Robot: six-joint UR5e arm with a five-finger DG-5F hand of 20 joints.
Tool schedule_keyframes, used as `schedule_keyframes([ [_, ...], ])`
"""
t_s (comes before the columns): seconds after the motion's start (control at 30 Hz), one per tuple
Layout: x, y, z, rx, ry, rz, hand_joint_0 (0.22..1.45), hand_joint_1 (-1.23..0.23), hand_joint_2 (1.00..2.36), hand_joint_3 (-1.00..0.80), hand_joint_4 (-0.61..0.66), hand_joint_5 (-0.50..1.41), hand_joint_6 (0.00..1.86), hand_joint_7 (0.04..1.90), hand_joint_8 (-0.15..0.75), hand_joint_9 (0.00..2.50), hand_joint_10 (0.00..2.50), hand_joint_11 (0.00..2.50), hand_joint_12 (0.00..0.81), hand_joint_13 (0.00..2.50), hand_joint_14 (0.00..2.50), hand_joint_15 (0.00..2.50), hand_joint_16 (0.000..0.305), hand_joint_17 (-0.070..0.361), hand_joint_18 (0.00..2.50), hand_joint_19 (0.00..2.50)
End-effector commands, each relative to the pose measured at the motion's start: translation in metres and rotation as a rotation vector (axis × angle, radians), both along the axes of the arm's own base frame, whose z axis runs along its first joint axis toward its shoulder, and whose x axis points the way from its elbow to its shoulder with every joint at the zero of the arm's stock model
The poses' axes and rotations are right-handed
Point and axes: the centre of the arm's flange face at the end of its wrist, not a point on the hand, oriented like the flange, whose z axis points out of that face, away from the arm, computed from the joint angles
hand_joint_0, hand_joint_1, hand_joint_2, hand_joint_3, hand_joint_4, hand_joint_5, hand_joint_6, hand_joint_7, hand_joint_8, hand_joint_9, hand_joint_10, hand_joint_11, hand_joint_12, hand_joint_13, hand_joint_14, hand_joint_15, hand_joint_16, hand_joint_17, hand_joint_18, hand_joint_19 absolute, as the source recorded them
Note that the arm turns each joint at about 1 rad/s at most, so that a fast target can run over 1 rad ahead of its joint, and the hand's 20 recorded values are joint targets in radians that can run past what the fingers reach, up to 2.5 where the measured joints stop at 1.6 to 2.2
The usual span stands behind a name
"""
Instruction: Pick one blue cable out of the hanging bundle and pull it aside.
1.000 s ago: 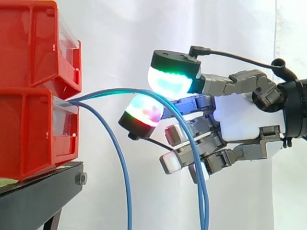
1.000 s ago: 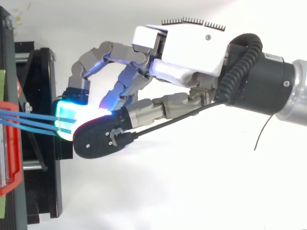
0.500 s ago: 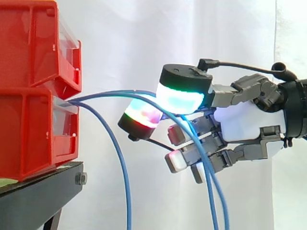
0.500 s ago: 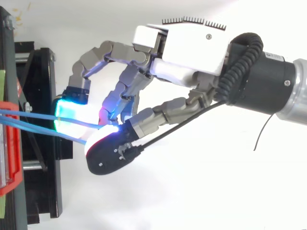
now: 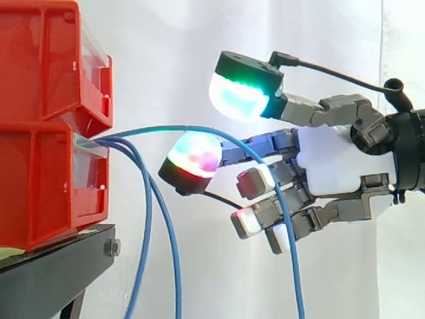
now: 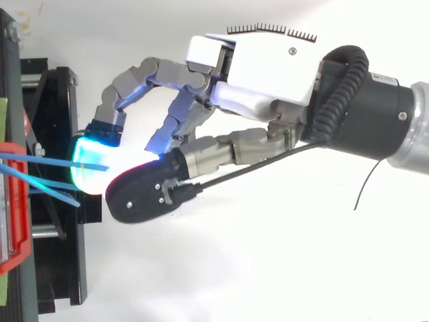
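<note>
hand (image 5: 332, 166) right of centre, spread. the thumb pad (image 5: 242, 100) has lifted to upper centre and sits well apart from the finger pad (image 5: 192, 156) below it; nothing pinched. half a second ago the thumb sat low over two strands. now one blue cable (image 5: 290, 252) alone arcs from the lower red bin (image 5: 40, 193) at left, across the fingers and down to the bottom edge. the other strand has dropped back beside the remaining cables (image 5: 174, 252) near the bin. judgement: one strand is singled out but only draped, so a sideways pull may shed it unless the thumb closes.
</note>
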Motion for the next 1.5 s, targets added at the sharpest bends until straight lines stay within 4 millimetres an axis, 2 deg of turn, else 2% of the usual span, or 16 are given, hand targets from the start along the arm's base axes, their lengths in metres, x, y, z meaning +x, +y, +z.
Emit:
schedule_keyframes([
  [0.0, 0.0, 0.0, 0.0, 0.0, 0.0, 0.0, 0.49, -0.56, 1.0, -0.5, 0.03, -0.15, 0.88, 0.72, 0.316, 1.23, 0.02, 0.85, 0.407, 1.04, 0.02, 0.72, 0.056, 0.127, 0.96, 0.73],
  [0.1, -0.001, 0.0, 0.0, -0.001, 0.005, 0.0, 0.53, -0.58, 1.0, -0.49, 0.01, -0.14, 0.88, 0.78, 0.31, 1.26, 0.02, 0.86, 0.395, 1.02, 0.02, 0.72, 0.053, 0.119, 0.93, 0.76],
  [0.17, -0.001, 0.0, 0.0, 0.0, 0.006, 0.0, 0.56, -0.6, 1.01, -0.42, 0.01, -0.14, 0.88, 0.79, 0.301, 1.26, 0.02, 0.87, 0.388, 1.02, 0.02, 0.73, 0.052, 0.116, 0.93, 0.75],
  [0.2, -0.001, 0.0, -0.001, -0.001, 0.008, 0.0, 0.57, -0.66, 1.01, -0.34, 0.0, -0.14, 0.88, 0.81, 0.304, 1.25, 0.02, 0.87, 0.385, 1.02, 0.02, 0.73, 0.051, 0.115, 0.93, 0.76],
  [0.4, -0.002, 0.0, 0.005, -0.002, 0.001, 0.0, 0.57, -0.74, 1.02, -0.18, 0.01, -0.13, 0.91, 0.85, 0.329, 1.28, 0.02, 0.87, 0.41, 1.05, 0.02, 0.71, 0.055, 0.125, 1.0, 0.71],
  [0.5, -0.003, 0.001, 0.01, -0.009, 0.001, 0.002, 0.59, -0.77, 1.02, -0.13, 0.01, -0.14, 0.93, 0.89, 0.316, 1.27, 0.02, 0.89, 0.395, 1.04, 0.02, 0.71, 0.052, 0.118, 0.98, 0.73],
  [0.83, -0.007, 0.001, 0.018, -0.032, 0.014, 0.006, 0.59, -0.79, 1.02, -0.06, -0.05, -0.13, 0.93, 0.91, 0.304, 1.24, 0.02, 0.85, 0.384, 1.0, 0.02, 0.67, 0.051, 0.114, 0.93, 0.66],
  [1.0, -0.011, 0.003, 0.017, -0.046, 0.047, 0.017, 0.58, -0.79, 1.02, -0.04, -0.05, -0.12, 0.93, 0.9, 0.307, 1.09, 0.01, 0.57, 0.4, 0.9, 0.02, 0.46, 0.051, 0.115, 0.85, 0.54],
  [1.1, -0.012, 0.003, 0.016, -0.046, 0.058, 0.025, 0.58, -0.8, 1.02, -0.04, -0.05, -0.11, 0.92, 0.9, 0.306, 1.06, 0.02, 0.53, 0.401, 0.89, 0.01, 0.43, 0.052, 0.117, 0.83, 0.51],
  [1.47, -0.012, 0.002, 0.016, -0.045, 0.059, 0.023, 0.59, -0.82, 1.02, 0.02, -0.12, -0.11, 0.92, 0.94, 0.276, 1.02, 0.01, 0.48, 0.386, 0.84, 0.01, 0.41, 0.053, 0.118, 0.75, 0.46],
])
